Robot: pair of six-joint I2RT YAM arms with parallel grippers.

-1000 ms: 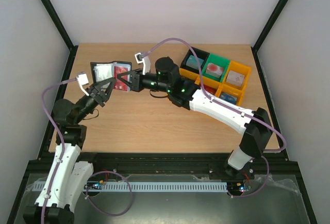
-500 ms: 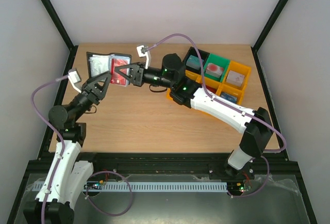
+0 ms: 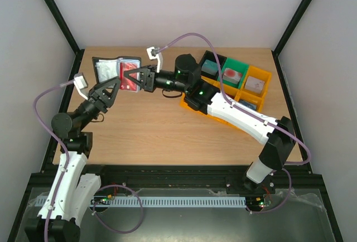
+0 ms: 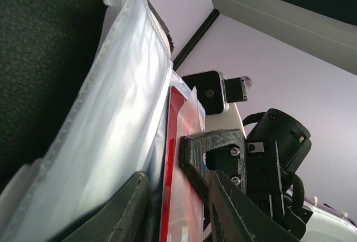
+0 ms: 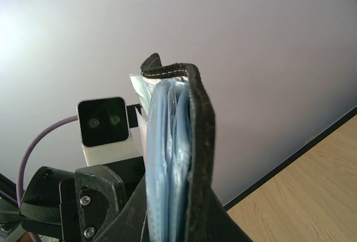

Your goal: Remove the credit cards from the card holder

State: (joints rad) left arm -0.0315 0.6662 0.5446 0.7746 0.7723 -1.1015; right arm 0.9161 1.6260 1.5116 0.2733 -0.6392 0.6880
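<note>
My right pincer (image 3: pixel 126 76) is clamped on the holder (image 5: pixel 199 136), which I hold open and on edge, lifted over the far left corner of the table (image 3: pixel 167 133). From my right wrist its black cover rises straight up between my fingers, with blue-grey leaves packed against its inner face. From above, the open holder shows a pale plastic sleeve in its left half and the red card (image 3: pixel 131 80) in its right half, both inside the holder. My left pincer (image 3: pixel 116 83) reaches up from the near left to the same spot, tip to tip with the right one. From my left wrist the red card's edge stands between my two fingers (image 4: pixel 129 211), next to a clear plastic sleeve (image 4: pixel 117 136). The jaws sit narrowly apart on either side of it, and I cannot tell whether they press it or merely flank it. My right forearm lies across the front of the bins (image 3: pixel 254 83) at the far right.
</note>
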